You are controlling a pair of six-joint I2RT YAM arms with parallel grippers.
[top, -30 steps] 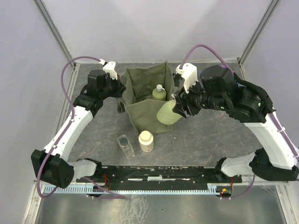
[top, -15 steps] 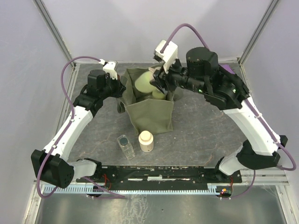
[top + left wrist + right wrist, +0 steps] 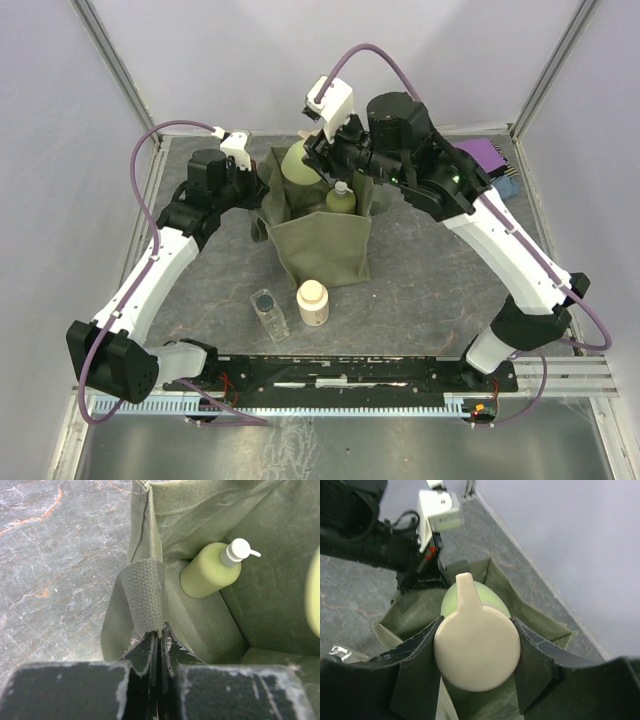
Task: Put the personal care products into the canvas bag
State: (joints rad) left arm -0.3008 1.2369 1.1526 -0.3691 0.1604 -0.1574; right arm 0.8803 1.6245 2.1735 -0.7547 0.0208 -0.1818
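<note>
Item in transit: round green bottle (image 3: 298,160) with a peach cap, carried by the right tool (image 3: 312,158). A second ago it hung in the air beside the bag's front right corner. It has since swung up and across, and now hangs over the back left part of the open mouth.
Right tool: grasping the round green bottle, with a finger (image 3: 420,655) on either side and the cap end nearest the wrist camera.
Left tool (image 3: 160,636): clenched on the bag's left rim at the woven handle strap (image 3: 145,595), holding that wall up. It is unmoved over the last second.
Bag (image 3: 320,250): olive canvas, standing mid-desk with its mouth open. Its position is unchanged.
Already inside: pump bottle (image 3: 212,570), yellow-green with a white pump, resting against a bag wall.
Awaiting pickup: cream jar (image 3: 313,302) and clear square bottle (image 3: 268,312), side by side on the desk (image 3: 430,290) just in front of the bag. Neither has shifted.
More exposed: purple cloth (image 3: 482,152) and blue cloth (image 3: 510,185) at the far right of the desk, showing more now that the right arm has swung left.
Meaning for the task: the second product looks poised for release into the bag, though the views do not show it below the rim. Judged tally is one in, one about to go and two left.
</note>
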